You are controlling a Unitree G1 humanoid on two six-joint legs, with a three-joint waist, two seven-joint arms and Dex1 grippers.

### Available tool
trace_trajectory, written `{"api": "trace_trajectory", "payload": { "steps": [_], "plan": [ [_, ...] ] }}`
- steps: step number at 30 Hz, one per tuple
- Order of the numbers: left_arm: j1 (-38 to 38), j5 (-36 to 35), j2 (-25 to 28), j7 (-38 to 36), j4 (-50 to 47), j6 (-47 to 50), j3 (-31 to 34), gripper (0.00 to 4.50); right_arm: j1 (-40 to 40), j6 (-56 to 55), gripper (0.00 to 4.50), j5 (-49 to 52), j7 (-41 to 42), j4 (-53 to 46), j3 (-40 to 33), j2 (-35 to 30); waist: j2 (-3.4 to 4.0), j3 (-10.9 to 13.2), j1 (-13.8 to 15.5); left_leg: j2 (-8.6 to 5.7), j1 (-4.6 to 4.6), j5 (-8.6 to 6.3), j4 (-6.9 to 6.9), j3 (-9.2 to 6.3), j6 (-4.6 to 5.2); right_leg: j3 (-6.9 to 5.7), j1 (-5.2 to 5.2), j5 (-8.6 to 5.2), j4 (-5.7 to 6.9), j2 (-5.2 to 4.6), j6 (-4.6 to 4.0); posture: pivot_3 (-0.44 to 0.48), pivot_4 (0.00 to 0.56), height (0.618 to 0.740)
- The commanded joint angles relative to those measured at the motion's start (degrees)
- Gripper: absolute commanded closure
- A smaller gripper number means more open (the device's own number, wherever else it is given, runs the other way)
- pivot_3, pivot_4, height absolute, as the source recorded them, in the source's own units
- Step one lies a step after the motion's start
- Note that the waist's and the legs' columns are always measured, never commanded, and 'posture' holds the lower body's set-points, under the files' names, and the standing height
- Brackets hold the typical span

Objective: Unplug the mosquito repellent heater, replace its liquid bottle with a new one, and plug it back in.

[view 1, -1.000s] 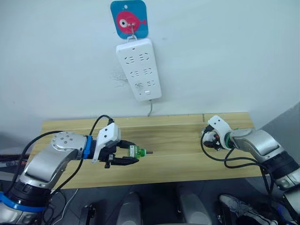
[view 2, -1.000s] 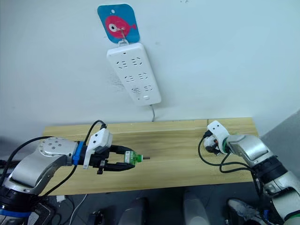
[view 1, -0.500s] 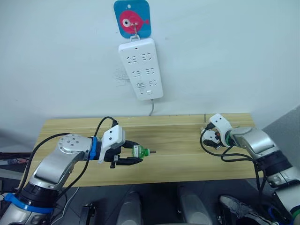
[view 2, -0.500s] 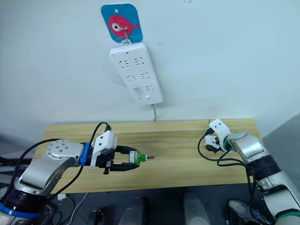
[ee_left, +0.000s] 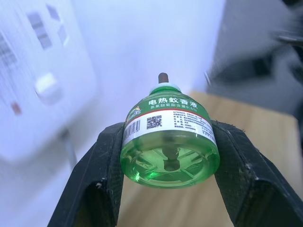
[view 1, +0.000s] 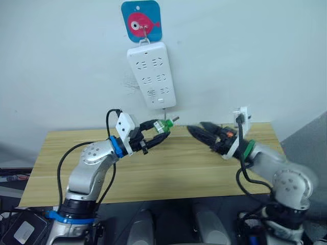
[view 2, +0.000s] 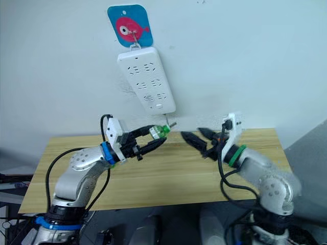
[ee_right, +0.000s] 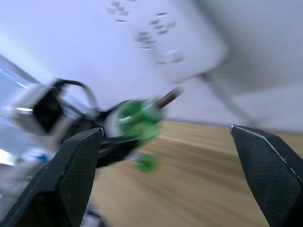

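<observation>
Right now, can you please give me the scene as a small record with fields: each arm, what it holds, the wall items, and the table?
left gripper: raised above the table, shut on the green liquid bottle, wick end pointing toward the right gripper
right gripper: raised, jaws open, nothing between them, facing the bottle with a gap
power strip: white, hanging on the wall from a hook on a blue fish sticker, no plug in its sockets
table: wooden, below both grippers
</observation>
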Motion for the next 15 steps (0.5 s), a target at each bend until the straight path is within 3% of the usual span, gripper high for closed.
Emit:
{"api": "trace_trajectory", "payload": {
  "steps": [1,10,12,15],
  "plan": [
    [0.66,-0.19,-0.44,0.1,-4.8,-2.6,-0.64,2.22,-1.54,-1.95,0.0,6.45,-7.02,1.32,-1.61,4.52,0.02,-0.02,-0.05,0.0,0.0,0.0,0.0,0.0,0.0,0.0,0.0,0.0,0.0,0.0,0.0,-0.14,0.214,0.725],
    [0.24,0.01,-0.74,0.16,-6.09,-3.27,-1.83,2.22,-2.74,-6.51,0.0,13.37,-13.64,6.54,3.34,6.38,0.03,-0.02,-0.5,0.01,0.02,0.0,-0.04,-0.03,0.01,-0.03,0.0,0.0,0.0,0.04,0.0,-0.126,0.206,0.725],
    [0.26,-0.18,-0.72,0.17,-6.26,-2.85,-1.9,2.22,-2.9,-7.72,0.35,14.88,-14.43,7.19,4.56,6.41,0.03,-0.02,-0.53,0.01,0.01,0.0,-0.03,-0.03,0.01,-0.03,0.0,0.0,0.0,0.05,0.0,-0.125,0.206,0.725],
    [0.96,-0.04,-0.16,-0.65,-6.8,-3.3,-2.44,2.22,-2.65,-9.14,1.32,16.51,-15.34,7.89,6.26,5.82,0.04,-0.03,-0.54,0.01,0.01,0.0,-0.04,-0.03,0.01,-0.03,0.0,0.0,-0.01,0.05,0.0,-0.118,0.202,0.725]
  ]
}}
